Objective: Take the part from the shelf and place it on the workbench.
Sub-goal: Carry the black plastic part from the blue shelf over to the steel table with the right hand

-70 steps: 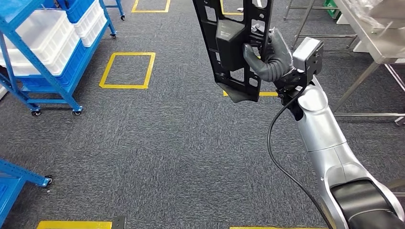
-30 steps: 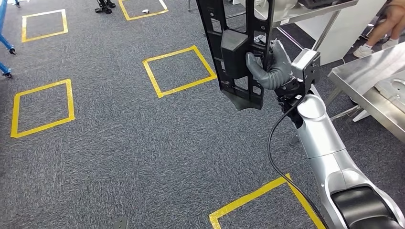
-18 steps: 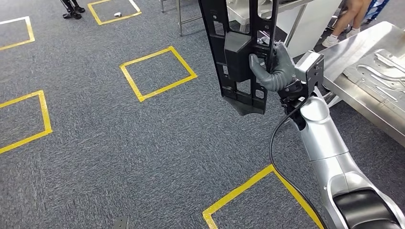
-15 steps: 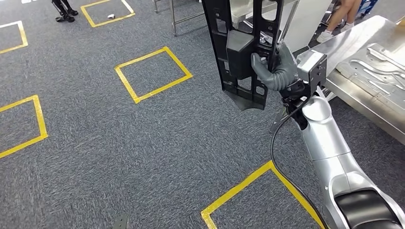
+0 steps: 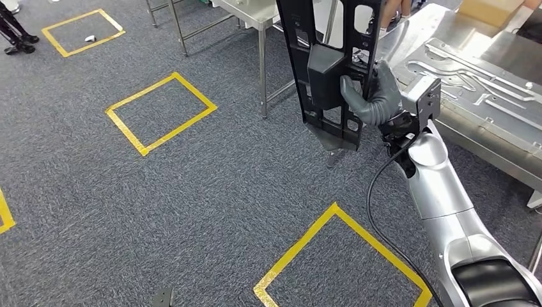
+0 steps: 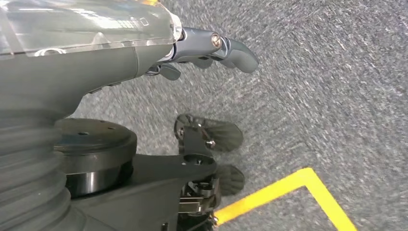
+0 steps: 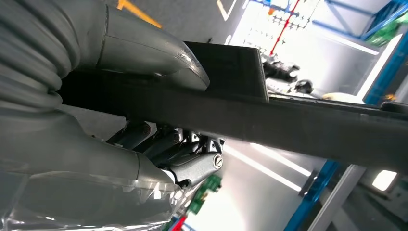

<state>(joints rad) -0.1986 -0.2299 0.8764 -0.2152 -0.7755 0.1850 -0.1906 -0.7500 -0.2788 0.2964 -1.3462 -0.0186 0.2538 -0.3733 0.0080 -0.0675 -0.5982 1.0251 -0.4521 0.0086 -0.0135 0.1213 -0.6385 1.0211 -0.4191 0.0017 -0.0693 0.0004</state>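
Observation:
In the head view my right hand (image 5: 371,96) grips a long black plastic part (image 5: 327,64) with slots and a boxy middle, holding it upright in front of me above the carpet. The right wrist view shows the thumb (image 7: 144,48) pressed over a dark bar of the part (image 7: 312,125), with the fingers (image 7: 192,166) curled under it. The steel workbench (image 5: 511,157) stands just to the right of the part, with pressed metal panels (image 5: 473,77) lying on it. My left hand (image 6: 211,45) hangs over the carpet, holding nothing, fingers loosely extended.
A second steel table (image 5: 255,14) on thin legs stands ahead, behind the part. Yellow taped squares (image 5: 160,112) mark the grey carpet, one corner (image 5: 335,214) near my right arm. A cardboard box (image 5: 489,9) sits at the bench's far end.
The whole view has swung round: the blue shelves left the picture and the steel workbench has come in close on the right. My right hand keeps its grip on the upright black part.

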